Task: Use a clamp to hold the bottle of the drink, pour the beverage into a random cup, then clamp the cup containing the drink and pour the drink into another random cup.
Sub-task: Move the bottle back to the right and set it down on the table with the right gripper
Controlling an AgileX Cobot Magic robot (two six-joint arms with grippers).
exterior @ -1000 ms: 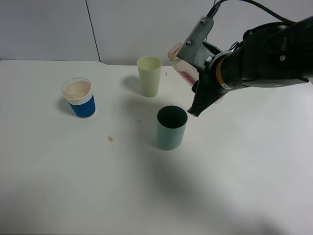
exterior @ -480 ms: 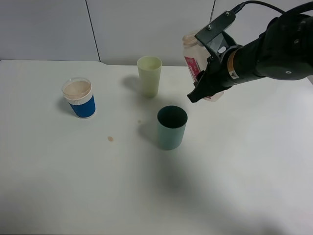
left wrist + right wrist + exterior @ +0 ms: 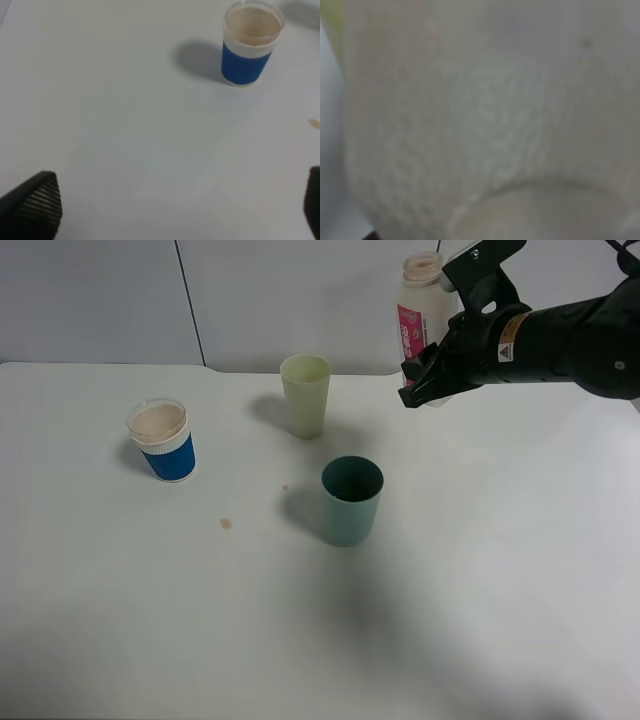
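Black-tipped and spread wide, the left gripper (image 3: 175,207) hangs empty over the table (image 3: 150,620) on the near left. Nearest the middle stands the teal cup (image 3: 351,500), its inside too dark to tell whether it holds any drink. Farther left is the blue cup (image 3: 162,440), with a beige fill showing at its top. Behind both, the yellow cup (image 3: 305,395) stands upright. At the far right the right gripper (image 3: 428,380) is closed round the bottle (image 3: 420,310), holding it upright, seemingly lifted, and well apart from every cup. So the bottle grip is done and nothing is pouring now. Whether the first pour is made I cannot tell. Neither gripper holds a cup, so the cup-to-cup pour looks undone.
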